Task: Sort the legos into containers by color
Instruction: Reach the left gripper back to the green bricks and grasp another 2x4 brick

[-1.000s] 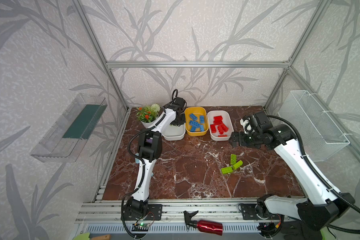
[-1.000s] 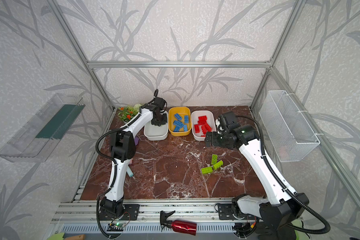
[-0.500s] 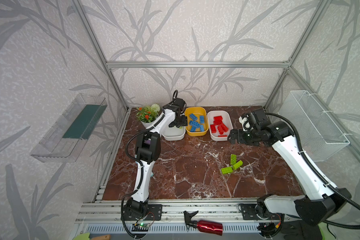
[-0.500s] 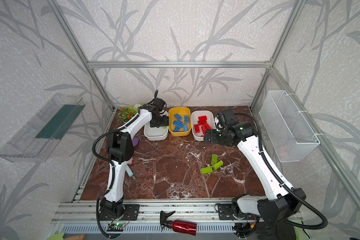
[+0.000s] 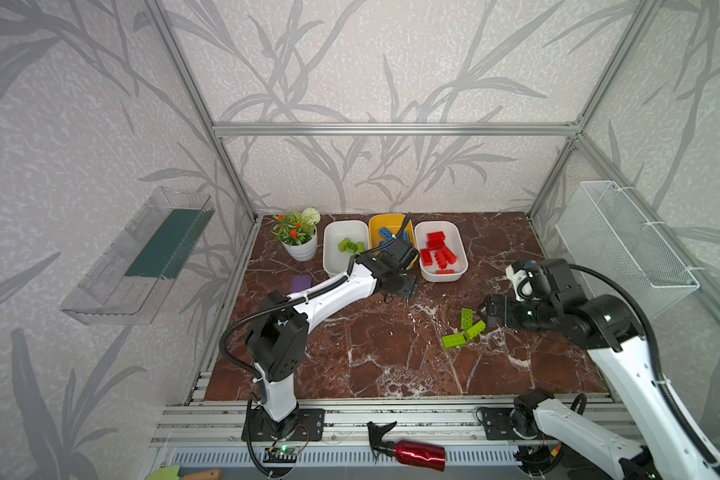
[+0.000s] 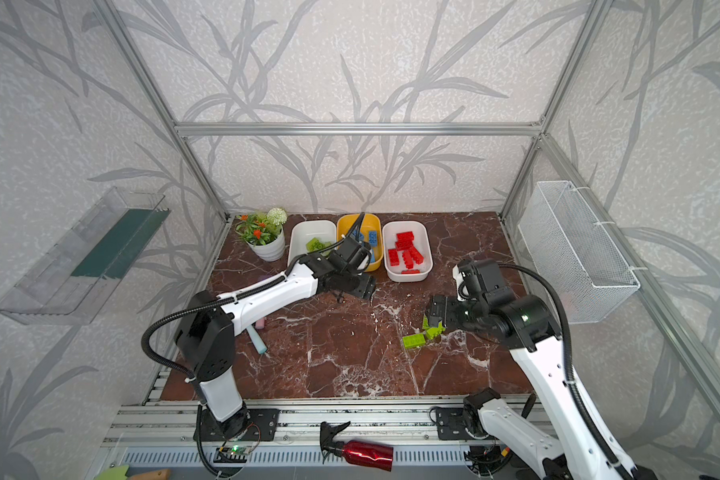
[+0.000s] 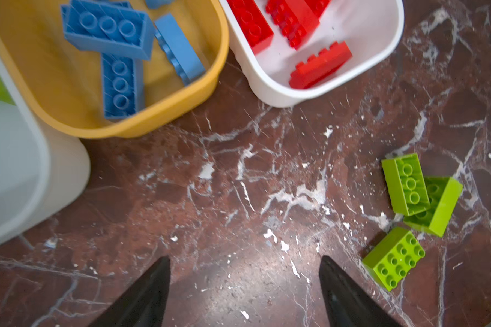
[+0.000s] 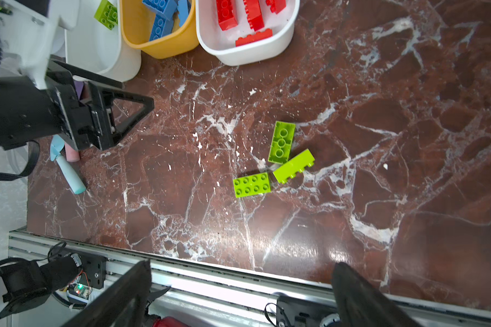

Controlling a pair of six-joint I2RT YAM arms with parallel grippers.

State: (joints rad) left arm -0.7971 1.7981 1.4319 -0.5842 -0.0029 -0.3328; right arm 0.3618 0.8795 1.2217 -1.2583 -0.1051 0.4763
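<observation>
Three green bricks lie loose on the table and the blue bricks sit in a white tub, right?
Not quite: the blue bricks sit in the yellow tub, as the left wrist view shows. Three green bricks do lie loose on the table.

Three containers logged: two white containers point(image 5: 341, 264), one yellow container point(image 7: 54, 85). Three green legos point(image 8: 281, 142) counted loose on the tabletop point(image 5: 371, 353). At least four blue legos point(image 7: 107, 28) seen; about six red legos point(image 5: 435, 236), overlapped, tally uncertain. Binned green ones not resolved. Also noted: left hand point(image 7: 244, 259), right hand point(image 8: 242, 265), one flower pot point(image 5: 302, 249), one wire basket point(image 5: 624, 245), one spray bottle point(image 5: 416, 453).
</observation>
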